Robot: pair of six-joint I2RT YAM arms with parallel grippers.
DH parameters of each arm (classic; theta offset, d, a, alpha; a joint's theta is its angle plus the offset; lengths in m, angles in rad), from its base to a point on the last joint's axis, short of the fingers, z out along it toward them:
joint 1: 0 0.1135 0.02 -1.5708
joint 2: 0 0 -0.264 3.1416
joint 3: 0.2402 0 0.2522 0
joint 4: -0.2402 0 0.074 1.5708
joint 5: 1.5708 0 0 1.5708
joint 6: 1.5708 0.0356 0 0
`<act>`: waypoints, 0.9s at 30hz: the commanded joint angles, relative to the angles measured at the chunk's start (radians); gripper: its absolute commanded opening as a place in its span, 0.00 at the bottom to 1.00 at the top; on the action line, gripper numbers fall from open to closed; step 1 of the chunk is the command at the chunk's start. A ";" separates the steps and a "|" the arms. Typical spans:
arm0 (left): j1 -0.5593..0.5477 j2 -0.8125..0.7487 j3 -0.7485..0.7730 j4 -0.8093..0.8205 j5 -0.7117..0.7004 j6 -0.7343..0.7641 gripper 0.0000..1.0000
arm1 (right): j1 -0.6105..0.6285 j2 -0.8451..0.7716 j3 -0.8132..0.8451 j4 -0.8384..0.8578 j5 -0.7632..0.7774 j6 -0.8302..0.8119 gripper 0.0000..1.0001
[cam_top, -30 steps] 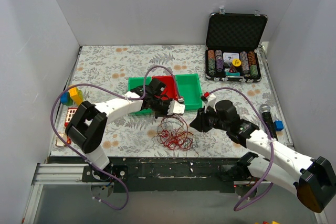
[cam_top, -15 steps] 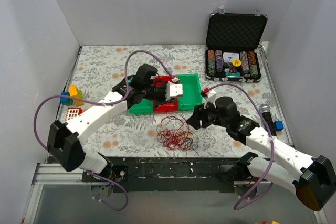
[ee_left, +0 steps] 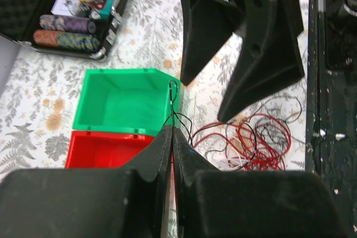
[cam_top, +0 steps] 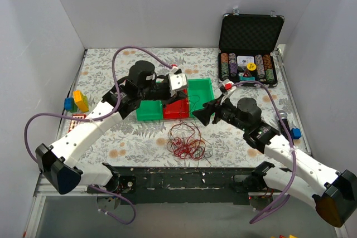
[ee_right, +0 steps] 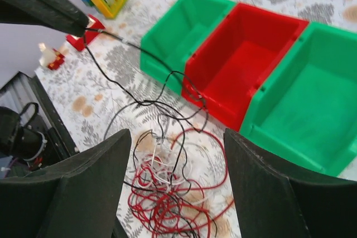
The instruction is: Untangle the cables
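Floral table: left end effector pinching dark cable strand; right end effector spread near cables.

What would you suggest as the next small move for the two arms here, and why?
Probably lower the open right gripper onto the red tangle and close, anchoring it. The left gripper is shut on a dark strand that runs down into that pile, so pulling needs a hold.

Left of the tangled thin red, dark and whitish cables, the leaf-patterned tabletop lies open. Behind them the row of green and red plastic bins blocks the way.
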 commanded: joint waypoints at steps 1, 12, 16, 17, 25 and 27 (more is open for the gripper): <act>-0.003 -0.050 0.097 0.058 -0.039 -0.097 0.00 | -0.002 -0.001 0.017 0.227 -0.083 0.018 0.77; -0.002 -0.051 0.145 0.072 -0.040 -0.174 0.00 | 0.042 0.166 0.082 0.372 -0.123 0.064 0.78; -0.003 -0.048 0.197 0.095 -0.076 -0.197 0.00 | 0.053 0.230 0.054 0.380 -0.154 0.076 0.77; -0.005 -0.047 0.209 0.110 -0.097 -0.205 0.00 | 0.055 0.240 0.039 0.380 -0.162 0.082 0.76; -0.003 -0.039 0.312 0.303 -0.442 -0.262 0.00 | 0.059 0.270 -0.068 0.346 -0.145 0.099 0.62; -0.003 -0.030 0.352 0.333 -0.499 -0.269 0.00 | 0.059 0.267 -0.078 0.326 -0.133 0.082 0.55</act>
